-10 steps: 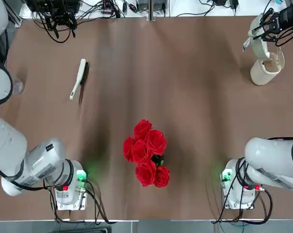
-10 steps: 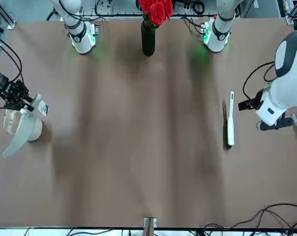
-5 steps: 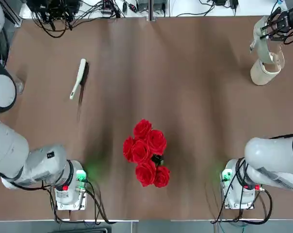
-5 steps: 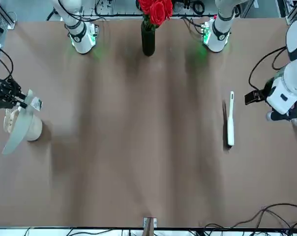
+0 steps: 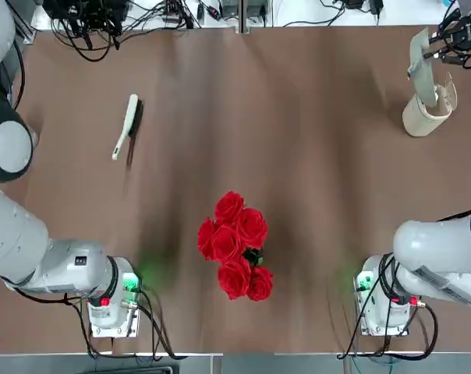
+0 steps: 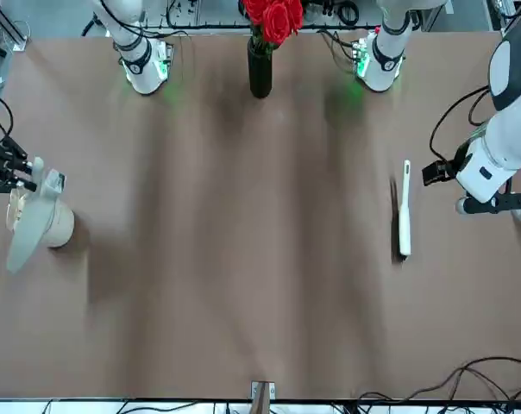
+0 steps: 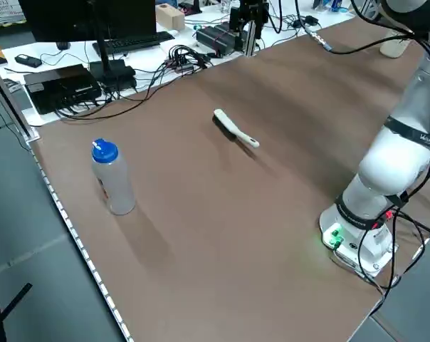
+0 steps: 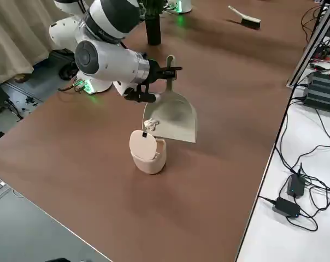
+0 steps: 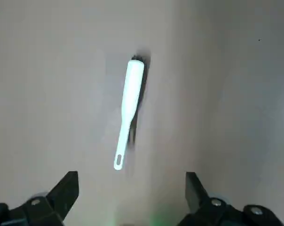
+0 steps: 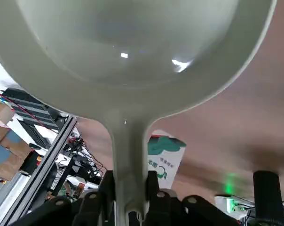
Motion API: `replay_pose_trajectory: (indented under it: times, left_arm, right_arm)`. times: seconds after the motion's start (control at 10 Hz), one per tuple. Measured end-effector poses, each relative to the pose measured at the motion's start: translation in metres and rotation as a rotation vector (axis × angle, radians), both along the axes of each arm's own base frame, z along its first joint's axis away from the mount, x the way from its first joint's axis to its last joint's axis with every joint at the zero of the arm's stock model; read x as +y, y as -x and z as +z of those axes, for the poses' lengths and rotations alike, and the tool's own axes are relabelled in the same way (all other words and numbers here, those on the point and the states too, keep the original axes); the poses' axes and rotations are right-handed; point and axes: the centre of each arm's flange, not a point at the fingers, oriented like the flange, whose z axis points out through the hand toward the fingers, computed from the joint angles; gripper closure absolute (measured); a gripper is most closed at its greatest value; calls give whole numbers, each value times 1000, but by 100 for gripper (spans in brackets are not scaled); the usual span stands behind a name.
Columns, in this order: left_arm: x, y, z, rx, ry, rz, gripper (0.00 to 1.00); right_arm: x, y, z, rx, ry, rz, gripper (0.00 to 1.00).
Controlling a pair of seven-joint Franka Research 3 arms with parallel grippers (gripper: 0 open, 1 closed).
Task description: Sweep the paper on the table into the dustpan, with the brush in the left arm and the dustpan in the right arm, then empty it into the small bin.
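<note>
Tipping the pale grey-green plastic dustpan [image 8: 173, 115] scoop-down over the small beige lidded bin [image 8: 148, 153] so the paper slides out, the right gripper [image 8: 152, 77] clamps its handle, while the left gripper [image 9: 131, 195], fingers wide and empty, hangs above the slim cream brush [image 9: 129, 102] lying on the brown table [image 5: 298, 140].

The dustpan [image 5: 423, 68] hides the small bin's [image 5: 423, 117] opening

Dustpan [image 8: 173, 114] tipped steeper over small bin [image 8: 148, 153]; left arm [image 6: 502, 147] still above brush [image 6: 404, 210].
</note>
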Motion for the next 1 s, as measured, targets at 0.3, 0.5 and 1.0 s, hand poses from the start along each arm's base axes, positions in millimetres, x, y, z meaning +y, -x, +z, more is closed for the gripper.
replay_pose_trajectory:
  times: [0.3,0.5,1.0]
  left_arm:
    - [8,2,31,-98,8,-20,0]
    - [8,7,56,-149,9,-27,0]
    - [44,10,83,-159,33,-52,0]
  right_arm:
    - [-15,0,-1,5,-38,-15,67]
    - [-28,-7,-2,18,-78,-2,67]
    - [-39,-17,-2,50,-151,-12,67]
